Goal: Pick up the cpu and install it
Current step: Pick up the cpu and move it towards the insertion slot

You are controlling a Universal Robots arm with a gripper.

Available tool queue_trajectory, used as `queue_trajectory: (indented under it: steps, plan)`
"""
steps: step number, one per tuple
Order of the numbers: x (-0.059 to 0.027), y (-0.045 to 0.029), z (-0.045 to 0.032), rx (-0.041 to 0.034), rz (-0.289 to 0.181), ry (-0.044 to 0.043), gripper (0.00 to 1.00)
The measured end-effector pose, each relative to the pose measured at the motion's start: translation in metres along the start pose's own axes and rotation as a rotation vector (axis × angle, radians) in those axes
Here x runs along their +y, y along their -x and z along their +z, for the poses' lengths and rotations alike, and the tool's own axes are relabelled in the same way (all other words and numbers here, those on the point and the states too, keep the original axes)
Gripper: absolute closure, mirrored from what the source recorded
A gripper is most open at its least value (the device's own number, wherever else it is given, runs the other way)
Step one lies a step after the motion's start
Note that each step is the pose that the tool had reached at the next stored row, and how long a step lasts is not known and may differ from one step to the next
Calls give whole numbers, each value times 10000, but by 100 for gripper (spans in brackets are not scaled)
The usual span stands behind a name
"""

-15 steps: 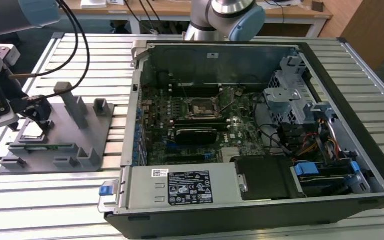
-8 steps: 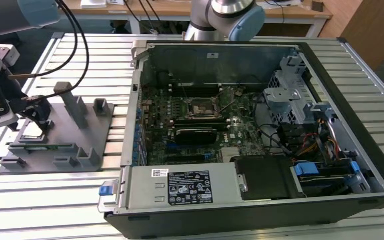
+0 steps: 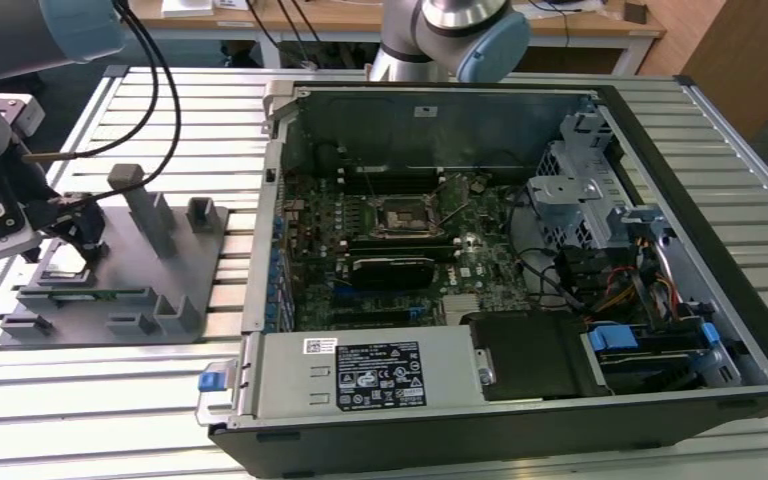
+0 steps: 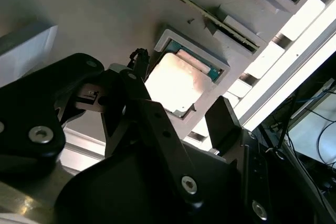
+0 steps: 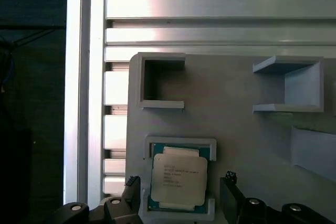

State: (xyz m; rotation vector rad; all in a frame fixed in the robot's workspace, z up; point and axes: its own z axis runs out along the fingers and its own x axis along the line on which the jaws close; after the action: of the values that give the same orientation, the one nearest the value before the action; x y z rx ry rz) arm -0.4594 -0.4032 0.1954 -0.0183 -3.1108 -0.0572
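In the exterior view the gripper (image 3: 77, 235) and the arm's wrist cover the end of the grey fixture (image 3: 157, 285) at the exterior view's left. The cpu can be made out there, but not the spacing of the fingers. In the second wrist view the gripper's black body hides one corner of the cpu (image 4: 176, 85), glare washes out its top, and the fixture's outer pockets are cut off at the frame edge. In the first wrist view the fingertips (image 5: 229, 182) reach into the frame and the rest of the gripper is cut off.

The cpu (image 5: 178, 181) lies flat in a shallow square nest of the fixture, silvery top up, with a green edge showing round the metal. The gripper is spread wide: one finger stands on each side of the nest, outside its low walls, and neither touches the cpu. The cpu sits between them, roughly midway; how high the tips hang above it I cannot tell.

The fixture rests on a slatted table (image 3: 117, 420) beside an open computer case (image 3: 357, 400). The socket (image 3: 404, 215) inside the case is well apart from the gripper
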Motion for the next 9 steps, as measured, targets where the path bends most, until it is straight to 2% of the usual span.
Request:
queue_trajectory:
  steps: [3,4,9]
  plan:
    - [20,1,39,-1,5,-8,30]
    - [90,-12,-6,-4,25,-30,30]
    - [88,-12,13,0,25,-33,30]
